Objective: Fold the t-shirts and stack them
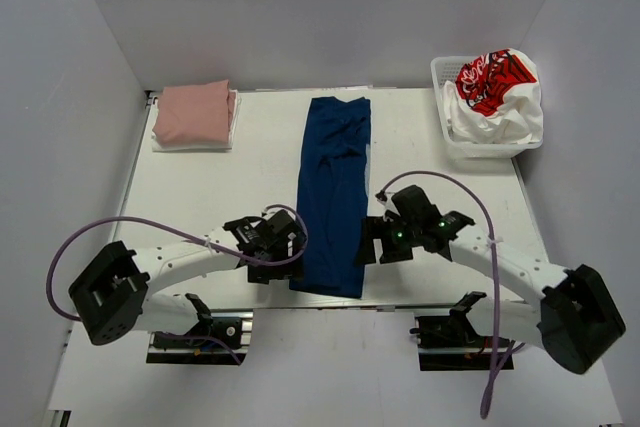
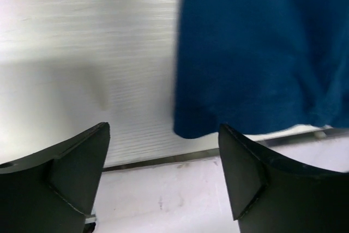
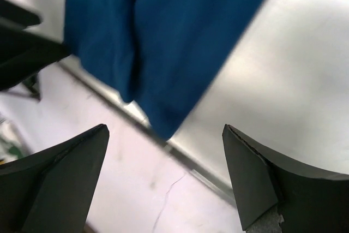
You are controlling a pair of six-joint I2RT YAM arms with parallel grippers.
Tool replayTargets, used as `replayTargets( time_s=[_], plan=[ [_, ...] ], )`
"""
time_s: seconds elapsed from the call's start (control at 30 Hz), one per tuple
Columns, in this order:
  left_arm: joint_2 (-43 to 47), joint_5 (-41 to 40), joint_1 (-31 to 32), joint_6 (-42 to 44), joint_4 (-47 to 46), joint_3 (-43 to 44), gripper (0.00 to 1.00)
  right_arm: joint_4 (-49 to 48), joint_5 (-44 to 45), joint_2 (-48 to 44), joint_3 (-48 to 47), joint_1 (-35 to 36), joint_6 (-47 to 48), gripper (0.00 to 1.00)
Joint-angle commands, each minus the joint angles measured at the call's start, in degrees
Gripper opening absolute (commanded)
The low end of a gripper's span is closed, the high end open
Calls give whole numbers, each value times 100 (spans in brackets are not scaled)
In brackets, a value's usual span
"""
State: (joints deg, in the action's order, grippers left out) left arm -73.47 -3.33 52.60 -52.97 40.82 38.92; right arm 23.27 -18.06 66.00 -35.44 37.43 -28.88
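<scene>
The flat white table (image 1: 440, 207) carries everything. Between the two sets of jaws lies the long navy blue cotton t-shirt (image 1: 333, 197), folded into a narrow strip that runs away from them. Its near hem sits at the table edge, with one corner just ahead of each pair.

Far beyond the right jaws, a white plastic lattice basket (image 1: 440, 72) holds a crumpled white t-shirt with red graphic (image 1: 500, 87). Far beyond the left jaws, a folded dusty-pink t-shirt (image 1: 193, 112) rests on a white folded layer (image 1: 190, 146).

The left gripper (image 2: 163, 129) and right gripper (image 3: 163, 129) both stand wide apart, holding nothing.

The navy tee looks light, limp and prone to sagging. Pinching both near hem corners together should carry the fold evenly.

Count: one navy tee, one pink, one white visible in the basket; how many are under the pink, I cannot tell.
</scene>
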Motion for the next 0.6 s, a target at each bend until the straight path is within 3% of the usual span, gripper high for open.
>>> replayTargets(
  time_s=[0.0, 0.17, 0.47, 0.53, 0.57],
  plan=[
    [26, 377, -13, 225, -575, -42, 88, 3, -443, -280, 327, 229, -793, 90],
    [-263, 579, -13, 339, -935, -174, 81, -471, -944, -17, 652, 502, -1163, 90],
    [-765, 896, -13, 402, -988, -358, 55, -902, -988, 756, 731, 757, -1128, 90],
    [-765, 949, -13, 402, -927, -358, 44, -1139, -1138, 906, 775, 783, -1137, 88],
    [-765, 949, -13, 402, -822, -358, 41, -1166, -1181, 984, 758, 809, -1128, 82]
  ],
)
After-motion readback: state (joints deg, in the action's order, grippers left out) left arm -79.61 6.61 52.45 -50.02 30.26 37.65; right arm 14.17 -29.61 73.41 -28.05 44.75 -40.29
